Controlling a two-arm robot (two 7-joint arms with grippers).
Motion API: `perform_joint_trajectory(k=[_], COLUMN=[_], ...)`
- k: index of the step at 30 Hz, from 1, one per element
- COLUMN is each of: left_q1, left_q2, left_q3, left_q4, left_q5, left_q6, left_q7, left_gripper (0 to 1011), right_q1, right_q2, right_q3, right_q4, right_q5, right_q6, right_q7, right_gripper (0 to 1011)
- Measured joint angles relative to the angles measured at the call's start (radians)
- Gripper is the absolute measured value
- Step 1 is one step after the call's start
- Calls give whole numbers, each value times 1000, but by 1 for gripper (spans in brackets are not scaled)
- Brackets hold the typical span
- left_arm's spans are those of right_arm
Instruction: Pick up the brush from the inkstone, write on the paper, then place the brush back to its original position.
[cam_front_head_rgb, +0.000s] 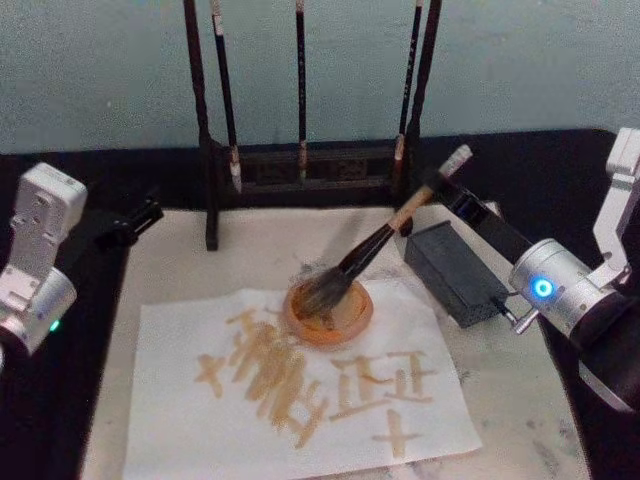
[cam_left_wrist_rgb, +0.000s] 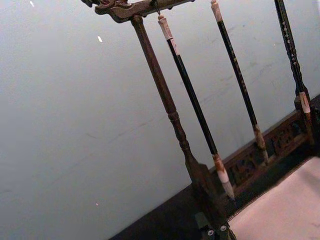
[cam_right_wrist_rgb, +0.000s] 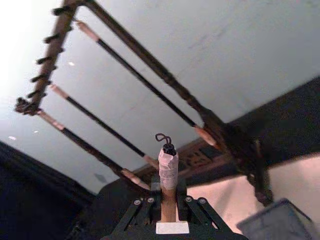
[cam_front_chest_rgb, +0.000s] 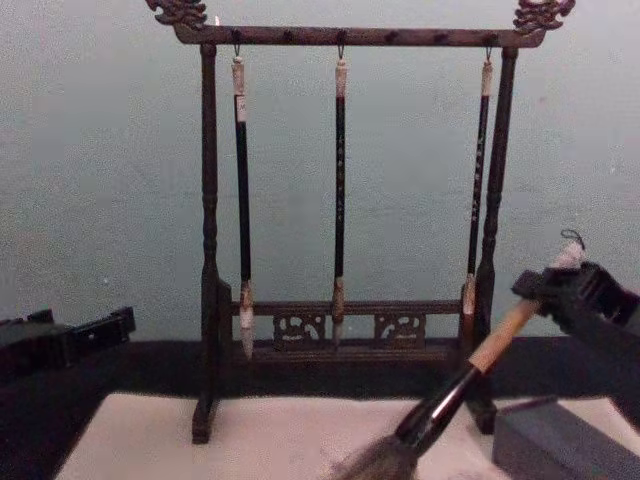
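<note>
The brush (cam_front_head_rgb: 375, 245) slants down to the left, and its bushy bristles rest in a round orange-brown dish (cam_front_head_rgb: 330, 318) on the paper (cam_front_head_rgb: 180, 400). My right gripper (cam_front_head_rgb: 441, 190) is shut on the tan upper shaft, just below the pale cap (cam_right_wrist_rgb: 168, 167). The chest view has the brush (cam_front_chest_rgb: 470, 375) coming down from that gripper (cam_front_chest_rgb: 548, 290). The inkstone (cam_front_head_rgb: 455, 272), a dark grey block, lies right of the dish with nothing on it. Tan strokes cover the middle of the paper. My left gripper (cam_front_head_rgb: 130, 222) is parked at the table's far left.
A dark wooden stand (cam_front_chest_rgb: 340, 36) with three thin hanging brushes (cam_front_chest_rgb: 339, 190) spans the back of the table, close behind the held brush. A cream mat (cam_front_head_rgb: 520, 400) lies under the paper. The black table shows at both sides.
</note>
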Motion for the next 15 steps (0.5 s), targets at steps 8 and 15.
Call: perform_joint_trajectory(k=[8,15], left_q1=[0,0], left_q2=[0,0], left_q3=[0,0], left_q4=[0,0], left_q5=[0,0], left_q6=[0,0], left_q7=[0,0], left_gripper=[1002,1002], right_q1=[-3,-1], right_q2=[0,9], right_q3=[-7,-15], right_q4=[2,4], right_q5=[16,35], right_q6=[-11,-17], right_q7=[-98,-128], right_gripper=[178,179])
